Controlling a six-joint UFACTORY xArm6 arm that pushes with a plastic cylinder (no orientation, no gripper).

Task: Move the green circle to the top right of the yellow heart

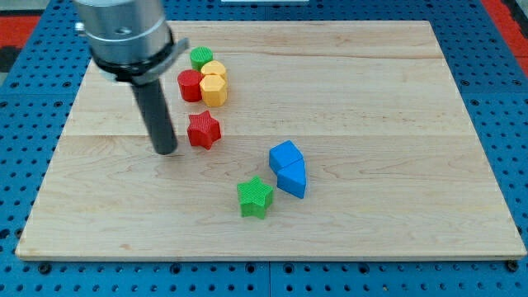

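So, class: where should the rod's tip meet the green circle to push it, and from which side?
Touch the green circle low on its upper-left side wall and push rightward; the yellow heart hugs its lower right. My tip is now well below it, beside the red star.

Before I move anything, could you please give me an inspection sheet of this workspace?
Surface: pale wooden board, flat, no marks seen.
Job's things: green circle near the view's top left, touching the yellow heart on that block's upper left.
Clutter: red cylinder and yellow hexagon packed against that pair; red star below them; green star and two blue blocks near the centre.
Grippers: none fitted; my tip rests on the board just left of the red star, apart from the green circle.
Cables: nothing seen.
Surroundings: blue perforated base around the board.
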